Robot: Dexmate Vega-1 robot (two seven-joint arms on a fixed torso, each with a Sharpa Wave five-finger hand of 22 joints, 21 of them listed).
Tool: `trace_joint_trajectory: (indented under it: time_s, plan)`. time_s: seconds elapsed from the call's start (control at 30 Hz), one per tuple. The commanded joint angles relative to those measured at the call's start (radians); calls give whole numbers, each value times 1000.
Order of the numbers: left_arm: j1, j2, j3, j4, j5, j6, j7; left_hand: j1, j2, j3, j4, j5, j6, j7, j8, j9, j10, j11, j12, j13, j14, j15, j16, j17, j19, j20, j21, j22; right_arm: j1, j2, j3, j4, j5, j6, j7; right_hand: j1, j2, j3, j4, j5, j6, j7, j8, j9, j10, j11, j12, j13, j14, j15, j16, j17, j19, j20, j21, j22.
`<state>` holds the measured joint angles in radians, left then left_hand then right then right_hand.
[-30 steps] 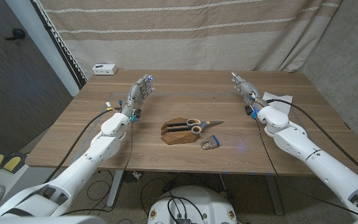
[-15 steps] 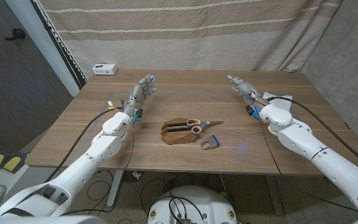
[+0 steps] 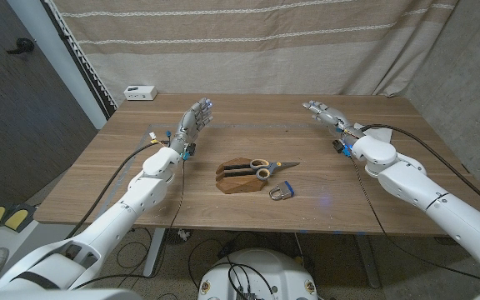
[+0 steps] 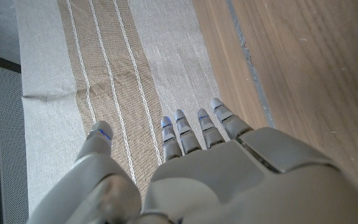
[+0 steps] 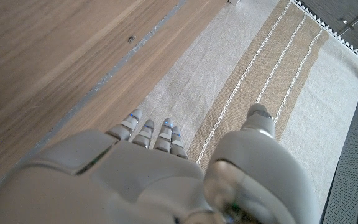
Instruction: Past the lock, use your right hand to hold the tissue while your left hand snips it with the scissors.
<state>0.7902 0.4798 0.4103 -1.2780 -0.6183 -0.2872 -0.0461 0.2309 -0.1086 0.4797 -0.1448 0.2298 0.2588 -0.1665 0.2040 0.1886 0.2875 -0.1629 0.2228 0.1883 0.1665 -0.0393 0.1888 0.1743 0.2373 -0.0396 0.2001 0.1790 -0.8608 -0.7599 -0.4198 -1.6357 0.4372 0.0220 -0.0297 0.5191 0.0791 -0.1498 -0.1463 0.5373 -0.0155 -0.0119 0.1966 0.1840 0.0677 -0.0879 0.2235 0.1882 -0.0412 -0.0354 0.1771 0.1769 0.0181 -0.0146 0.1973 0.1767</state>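
Striped beige curtain behind the wooden table (image 3: 98, 179), small white box (image 3: 140, 92) at the far edge by the curtain. Scissors (image 3: 265, 167) lie across the wooden block (image 3: 238, 176) mid-table, blades pointing toward my right arm's side; the padlock (image 3: 280, 192) sits just beside the block, on its near side. My left hand (image 3: 192, 122) hangs beyond the block on the left, fingers spread, holding nothing; the left wrist view shows the same, fingertips (image 4: 188, 130) out toward the curtain. My right hand (image 3: 326, 114) is beyond the block on the right, fingers apart, also empty.

Change over the last second: right forearm has swung so the hand now points more inward, toward the far middle, and the arm now partly covers the white tissue that lay just right of it; I can still see a piece of the tissue now. Left hand has barely shifted. Scissors, block, padlock unmoved.

My read: nothing gripped yet, task not started. Right hand seems to be repositioning, tissue hold comes next, then left goes for the scissors.
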Motion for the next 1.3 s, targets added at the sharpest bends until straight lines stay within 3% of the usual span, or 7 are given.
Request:
trace_joint_trajectory:
  time_s: [0.03,0.6,0.93,1.0,1.07,1.2,1.3]
  plan:
    - [18,-3,2,-55,18,29,65,8,-7,3,-2,4,4,4,3,6,10,2,3,6,5,-143,0,3,-4,-46,-1,3,-7,-11,9,9,15,42,45,25,3,1,-10,8,18,-7,12,1,22,-7,11,3,4,-92,5,-1,10,2,2,2]
    - [57,25,-12,-127,13,50,93,7,-9,3,-1,5,18,7,7,7,25,3,5,7,17,-134,2,3,0,-43,2,3,-39,-88,24,-80,-31,5,38,78,6,13,-17,22,29,-22,12,1,41,-34,16,2,2,-99,3,-2,2,4,-1,2]
    - [58,27,-15,-133,8,61,99,9,-9,4,-2,7,33,5,11,7,41,1,8,7,-3,-142,-4,3,-14,-60,-3,3,-69,-118,36,-132,-48,-19,21,103,1,15,-17,29,55,-28,18,1,67,-43,25,2,16,-103,7,-2,11,3,2,2]
    - [58,25,-16,-131,4,56,94,11,-9,5,-3,9,50,18,16,7,57,-3,11,8,-7,-152,-5,3,-12,-86,-1,3,-77,-126,40,-145,-49,-28,16,104,1,15,-17,30,56,-29,19,1,70,-42,26,2,17,-104,7,-2,12,2,2,2]
    - [57,26,-16,-128,-1,55,82,12,-9,5,-3,9,57,22,18,6,60,-4,12,8,-7,-155,-5,3,-11,-88,-1,3,-82,-139,43,-160,-56,-38,16,108,0,15,-17,31,58,-30,18,1,73,-43,27,2,20,-107,8,-2,15,-2,3,2]
    - [56,26,-15,-120,-6,49,69,12,-10,5,-3,9,54,8,16,6,61,-2,11,8,-5,-156,-4,3,-12,-85,-1,3,-85,-149,44,-174,-64,-51,15,112,-1,15,-16,32,61,-30,18,1,75,-46,27,2,23,-109,8,-2,17,-3,4,2]
    - [55,24,-15,-118,-5,47,69,12,-11,5,-3,10,67,-20,19,7,60,0,8,8,-1,-153,-2,3,-11,-82,0,3,-83,-154,45,-181,-74,-52,13,115,-1,15,-16,33,63,-31,18,1,77,-45,27,2,26,-110,9,-2,18,-2,4,2]
